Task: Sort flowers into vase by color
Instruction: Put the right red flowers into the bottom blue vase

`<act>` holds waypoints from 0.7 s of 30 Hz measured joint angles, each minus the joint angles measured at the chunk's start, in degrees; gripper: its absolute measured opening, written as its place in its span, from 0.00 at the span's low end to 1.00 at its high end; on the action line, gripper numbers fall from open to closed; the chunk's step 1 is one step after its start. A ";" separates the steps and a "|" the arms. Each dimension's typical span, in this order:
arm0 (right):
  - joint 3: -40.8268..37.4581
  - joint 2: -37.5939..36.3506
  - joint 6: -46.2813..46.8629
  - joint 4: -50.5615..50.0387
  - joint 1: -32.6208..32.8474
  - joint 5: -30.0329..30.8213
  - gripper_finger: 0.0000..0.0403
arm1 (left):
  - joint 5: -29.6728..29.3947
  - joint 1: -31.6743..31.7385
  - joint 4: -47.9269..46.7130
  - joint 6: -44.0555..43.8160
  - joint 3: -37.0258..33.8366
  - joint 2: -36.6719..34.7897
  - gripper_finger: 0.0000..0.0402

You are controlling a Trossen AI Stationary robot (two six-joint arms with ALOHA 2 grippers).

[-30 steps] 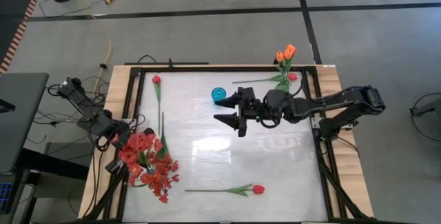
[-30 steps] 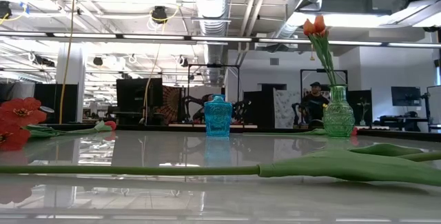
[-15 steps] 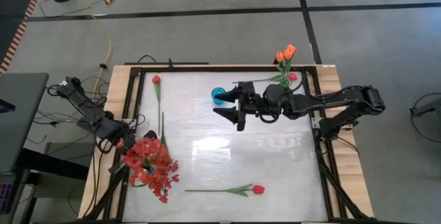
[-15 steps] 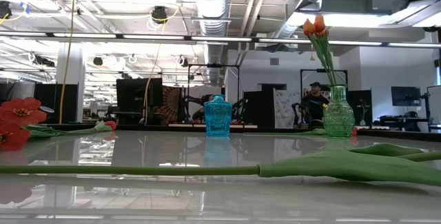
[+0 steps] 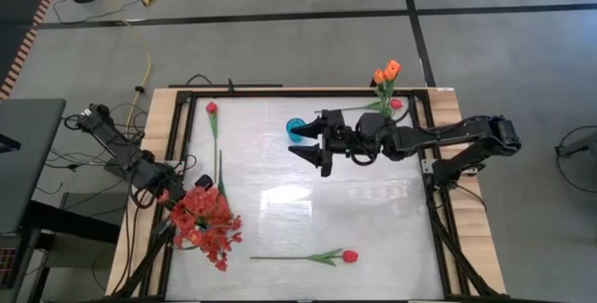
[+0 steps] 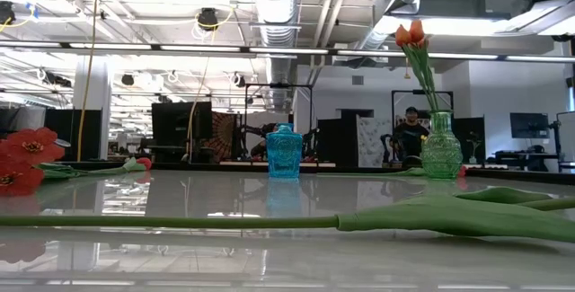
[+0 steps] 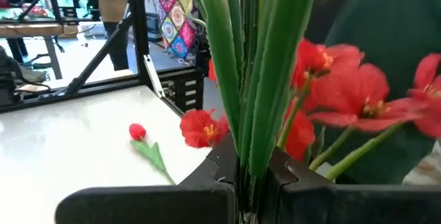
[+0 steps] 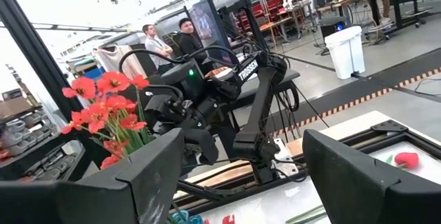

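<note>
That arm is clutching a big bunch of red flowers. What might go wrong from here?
The left gripper pinches the bushy spray of small red blossoms by its thin green stems; the top-heavy bunch might slip or swing. The small blue glass vase sits well below the open right gripper.

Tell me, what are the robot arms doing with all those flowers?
They're sorting flowers into vases. The left gripper has its jaws shut on a bushy spray of red blossoms, held at the table's left edge. The right gripper hovers with jaws open high above the table. Two orange tulips already stand in the green vase. Red tulips lie on the table.
</note>
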 joint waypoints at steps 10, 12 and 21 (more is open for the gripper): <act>0.00 0.00 -0.01 0.01 -0.61 0.00 0.80 | 1.42 0.02 2.17 -1.71 0.02 0.02 0.00; 0.00 0.00 -0.01 -0.01 -0.75 0.00 0.80 | 1.55 0.02 0.99 -2.54 0.02 0.02 0.00; 0.00 0.00 -0.01 -0.01 -2.19 -1.51 0.80 | 1.21 0.02 0.50 -2.68 0.02 -0.04 0.00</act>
